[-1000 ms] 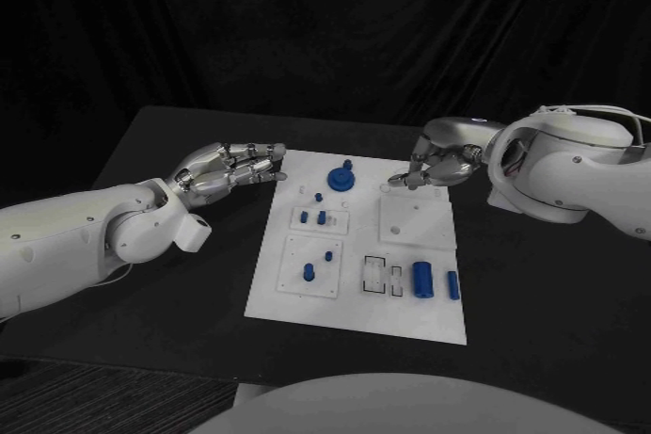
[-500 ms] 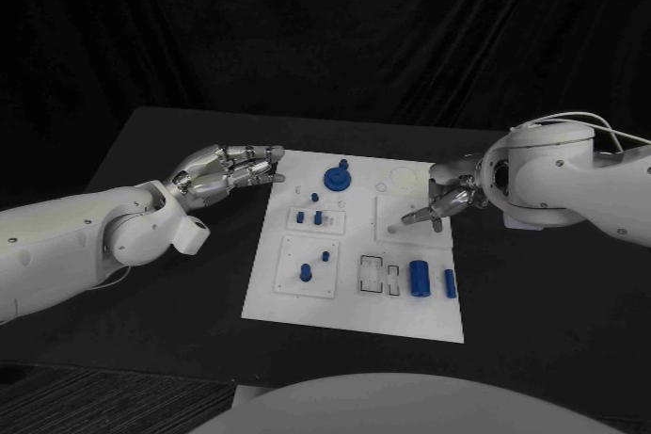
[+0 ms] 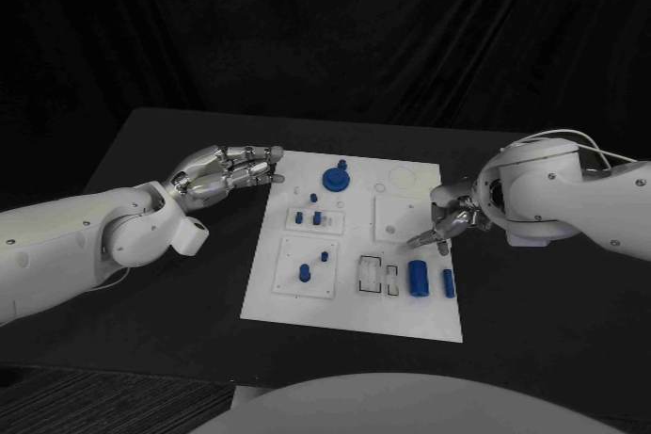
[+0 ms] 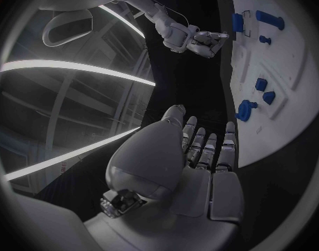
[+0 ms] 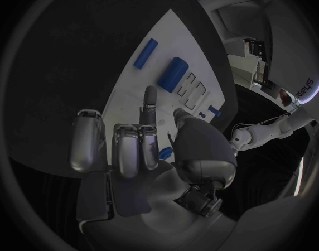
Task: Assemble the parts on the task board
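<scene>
- The white task board (image 3: 356,307) lies in the middle of the black table (image 3: 150,142), its long side running away from the robot.
- The left hand (image 3: 224,174) hovers just off the board's far left corner, over the dark table. Its fingers lie side by side, lightly bent — nothing in them, and they touch nothing.
- The right hand (image 3: 452,217) hangs over the board's right edge, about halfway along. Most of its fingers are curled in; one finger and the thumb reach out toward the board. Whether anything is pinched there I cannot tell.
- Blue parts sit across the board: a round knob (image 3: 338,178) near the far edge, two small pegs (image 3: 315,217) in a recessed plate below it, and another pair (image 3: 310,269) in the next plate nearer the robot.
- On the right side, near the right hand's fingertips, a thick cylinder (image 3: 420,277) lies flat, with a thinner bar (image 3: 449,282) just beside it toward the board's edge.
- Beside the cylinder — on its left — are open rectangular slots (image 3: 378,275).
</scene>
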